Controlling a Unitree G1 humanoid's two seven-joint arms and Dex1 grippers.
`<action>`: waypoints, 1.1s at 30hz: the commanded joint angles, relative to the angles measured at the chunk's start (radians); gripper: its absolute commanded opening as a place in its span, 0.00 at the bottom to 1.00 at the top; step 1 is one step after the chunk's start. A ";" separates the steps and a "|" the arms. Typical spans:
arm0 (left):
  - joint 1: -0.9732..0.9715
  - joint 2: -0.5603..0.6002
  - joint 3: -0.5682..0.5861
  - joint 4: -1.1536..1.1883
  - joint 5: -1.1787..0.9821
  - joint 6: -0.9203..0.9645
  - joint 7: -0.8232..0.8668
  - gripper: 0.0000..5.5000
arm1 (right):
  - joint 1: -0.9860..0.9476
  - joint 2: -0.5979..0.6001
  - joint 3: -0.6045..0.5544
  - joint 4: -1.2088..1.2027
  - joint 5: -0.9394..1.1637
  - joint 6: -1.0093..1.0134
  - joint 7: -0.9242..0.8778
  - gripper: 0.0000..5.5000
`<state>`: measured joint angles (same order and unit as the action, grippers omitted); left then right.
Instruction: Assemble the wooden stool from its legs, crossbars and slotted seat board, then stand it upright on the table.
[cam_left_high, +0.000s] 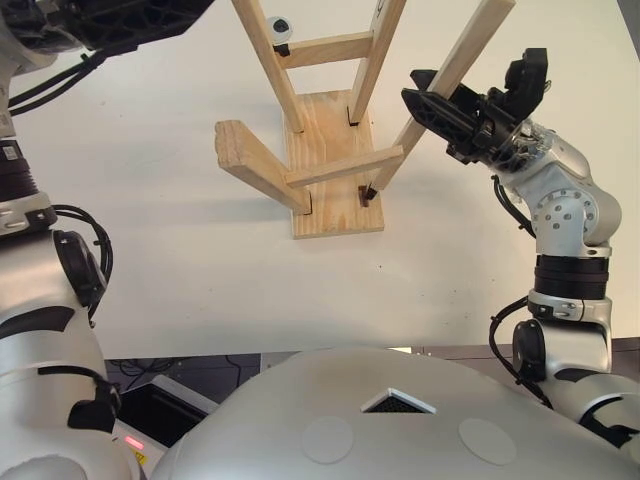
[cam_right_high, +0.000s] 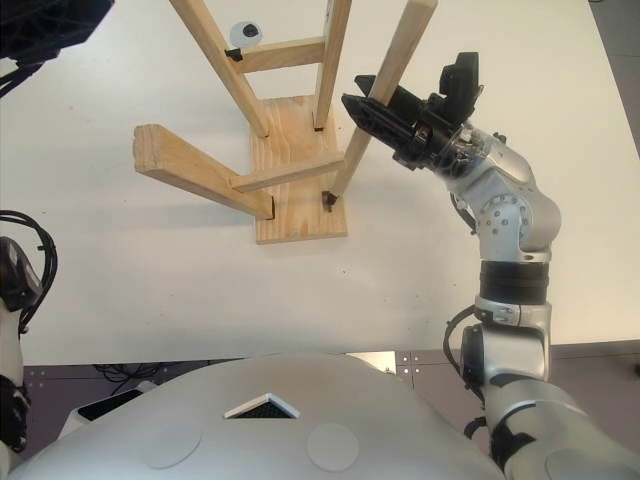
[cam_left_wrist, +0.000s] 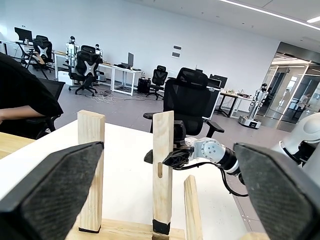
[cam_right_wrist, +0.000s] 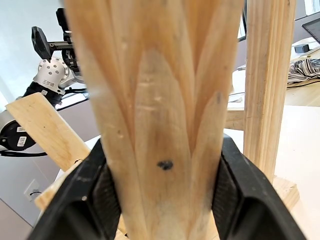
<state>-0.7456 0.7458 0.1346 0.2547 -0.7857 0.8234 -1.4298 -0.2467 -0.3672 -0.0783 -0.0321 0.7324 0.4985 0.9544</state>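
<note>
Left eye view: seat board (cam_left_high: 336, 212) lies flat on the white table (cam_left_high: 180, 280), slots upward, so the four legs stand in it pointing up and the stool is being built upside down. An upper crossbar (cam_left_high: 325, 48) ties the far pair of legs and a lower crossbar (cam_left_high: 345, 167) is fixed only to the near left leg. The right gripper (cam_left_high: 428, 92) pinches the near right leg (cam_left_high: 400, 150) partway up, probably to steady it or press it into its slot. Right eye view: same arrangement; the gripped leg's foot meets the board at its near corner and is not fully seated. Left wrist view: left gripper (cam_left_wrist: 167, 160) spread wide and holding nothing, its pads (cam_left_wrist: 55, 192) facing the legs' upper ends but apart from them, likely ready to close on one. Right wrist view: black fingers (cam_right_wrist: 102, 195) press both faces of the leg. Judgement: assembly looks nearly complete; the stool is not yet turned upright.
</note>
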 joint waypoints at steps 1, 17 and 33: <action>-0.019 -0.010 0.016 0.031 0.002 0.002 0.018 0.87 | 0.025 0.023 0.037 -0.012 -0.031 -0.002 -0.019 0.37; -0.028 -0.020 0.029 0.070 0.028 -0.048 0.032 0.87 | 0.069 -0.075 0.087 0.147 -0.121 -0.087 0.078 0.37; 0.037 -0.045 0.037 0.010 0.018 -0.043 0.056 0.87 | -0.054 -0.293 0.273 0.286 -0.269 -0.193 0.353 0.37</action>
<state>-0.7356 0.6998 0.1637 0.2981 -0.7689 0.7779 -1.3941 -0.3452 -0.5856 0.0948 0.2151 0.6750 0.2809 1.3312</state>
